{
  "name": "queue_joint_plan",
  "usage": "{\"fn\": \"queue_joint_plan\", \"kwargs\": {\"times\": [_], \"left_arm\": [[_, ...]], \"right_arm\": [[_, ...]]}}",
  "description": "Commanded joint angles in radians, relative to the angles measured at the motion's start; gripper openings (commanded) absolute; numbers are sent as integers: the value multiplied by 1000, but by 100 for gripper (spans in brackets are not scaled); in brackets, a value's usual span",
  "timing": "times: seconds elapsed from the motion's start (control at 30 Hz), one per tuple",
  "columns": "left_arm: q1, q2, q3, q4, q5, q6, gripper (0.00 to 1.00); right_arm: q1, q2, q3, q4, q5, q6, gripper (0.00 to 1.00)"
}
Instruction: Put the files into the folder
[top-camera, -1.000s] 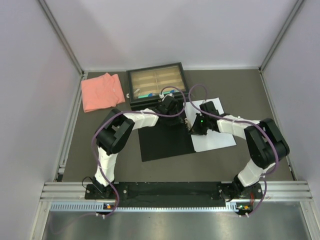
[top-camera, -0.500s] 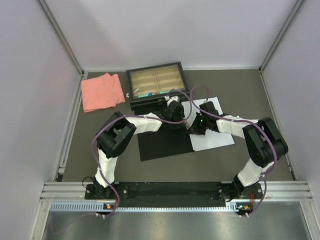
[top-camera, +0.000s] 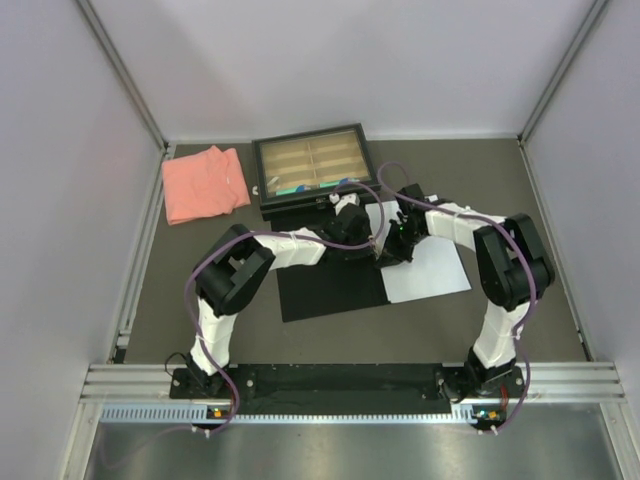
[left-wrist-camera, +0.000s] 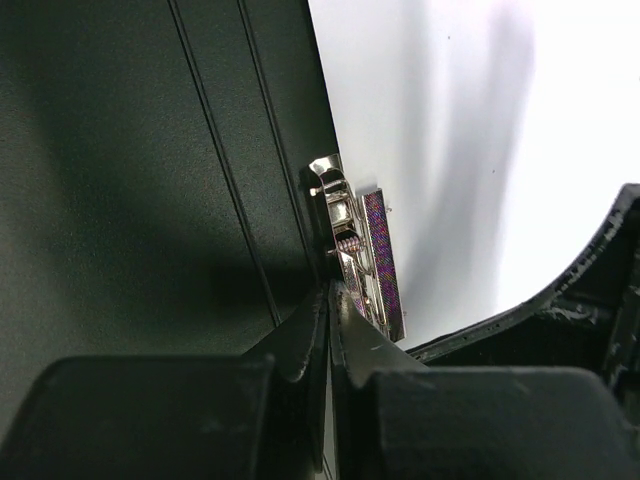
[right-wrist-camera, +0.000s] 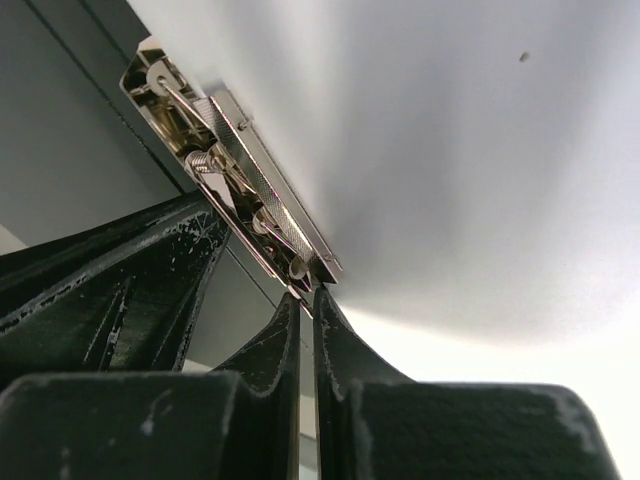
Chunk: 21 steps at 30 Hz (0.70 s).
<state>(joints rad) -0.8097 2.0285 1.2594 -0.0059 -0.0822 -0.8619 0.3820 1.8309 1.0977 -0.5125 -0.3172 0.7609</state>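
Both my left pincer (left-wrist-camera: 330, 300) and right pincer (right-wrist-camera: 305, 300) are clenched, nothing visibly held, tips at the metal clip (left-wrist-camera: 370, 250) of the open folder (left-wrist-camera: 150, 150), its stiff black leaf left of the left pincer; the files (left-wrist-camera: 450, 120) to its right look light, limp and slippery, best taken by a free edge.

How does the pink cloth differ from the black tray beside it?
The pink cloth is soft and folded; the tray is a rigid black frame with tan compartments. The cloth carries nothing; the tray holds a few small items. Both lie flat toward the back.
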Motion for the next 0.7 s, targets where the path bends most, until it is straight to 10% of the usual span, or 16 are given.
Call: {"fn": "queue_joint_plan", "kwargs": {"times": [0.0,0.47,0.67], "left_arm": [[-17,75,-51,-45,131,3,4],[9,58,-118,63,233,4,2],[9,52,-121,76,249,-5,2]], "right_arm": [[-22,116,48,-210,129,-32,0],[-20,28,-15,3,-16,-95,0],[-20,-31,-13,54,-40,-132,16]]}}
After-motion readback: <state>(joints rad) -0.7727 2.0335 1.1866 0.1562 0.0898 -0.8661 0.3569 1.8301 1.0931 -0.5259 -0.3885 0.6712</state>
